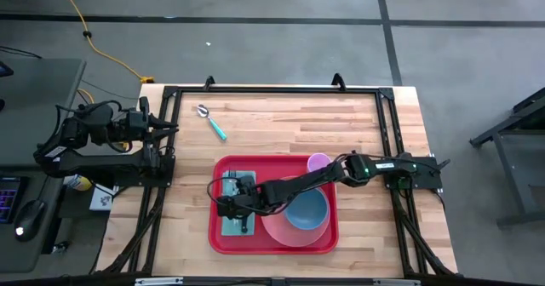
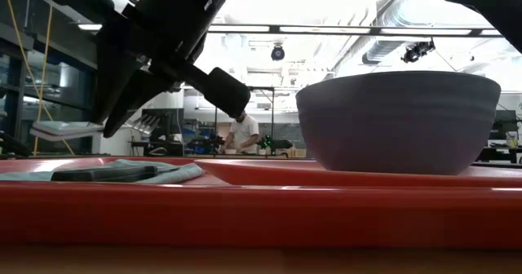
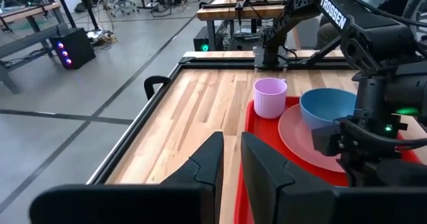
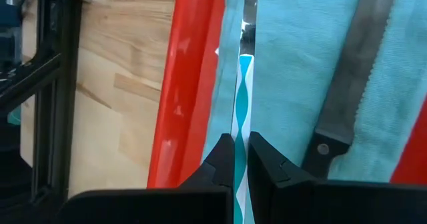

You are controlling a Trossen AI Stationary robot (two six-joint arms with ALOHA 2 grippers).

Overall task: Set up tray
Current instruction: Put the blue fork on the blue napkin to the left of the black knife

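Right arm reaches across from the right edge of the high view, stretched low over the tray [image 1: 274,243], which sits lower centre on the counter [image 1: 281,120]. Right pincer [image 1: 226,206] is at the tray's left side above a light blue cloth [image 1: 232,186], wrist angled down, fingers [image 4: 222,159] clamped on the teal-and-white handle of a fork [image 4: 243,97]; the fork runs along the cloth's edge next to the tray's red rim. A serrated knife [image 4: 355,71] lies on the same cloth, beside the fork, not touching it. Low view: pincer tilted down over the cloth at frame left. Blue bowl [image 1: 306,211] sits on a pink plate [image 1: 294,232] in the tray's right half; lilac cup [image 1: 318,162] at the tray's upper right corner. A teal-handled spoon [image 1: 210,121] lies on bare counter, upper left, well apart from the tray. Left arm is parked folded at the left counter edge; left pincer [image 3: 230,165] fingers parted slightly, empty.
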